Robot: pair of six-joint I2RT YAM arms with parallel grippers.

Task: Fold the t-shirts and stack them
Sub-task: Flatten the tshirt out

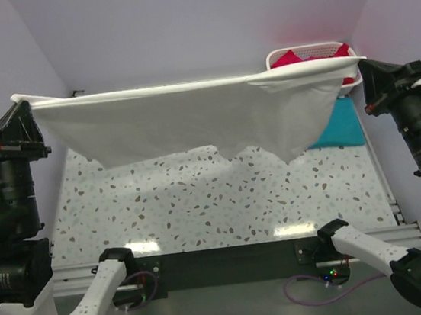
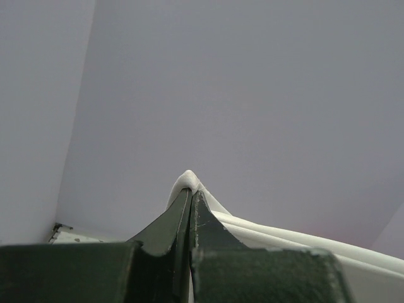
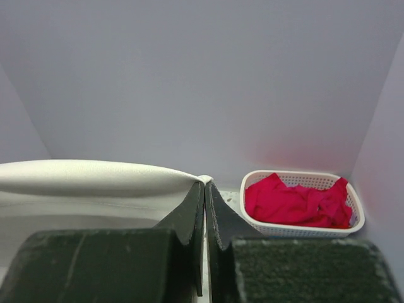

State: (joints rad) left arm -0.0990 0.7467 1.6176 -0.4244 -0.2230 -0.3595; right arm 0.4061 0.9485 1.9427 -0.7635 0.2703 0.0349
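My left gripper (image 2: pixel 191 192) and right gripper (image 3: pixel 205 184) each clench a top corner of the white shirt (image 1: pixel 191 121), stretched between them and hanging over the table (image 1: pixel 201 205); teal shirt (image 1: pixel 339 128) lies far right, red shirts (image 3: pixel 297 203) in basket (image 3: pixel 297 230).

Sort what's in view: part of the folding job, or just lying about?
Job:
white fabric t-shirt, stretched between left gripper and right gripper
flat teal fabric t-shirt
crumpled red-pink fabric shirts

Lying about:
white plastic lattice basket holding them
speckled tabletop
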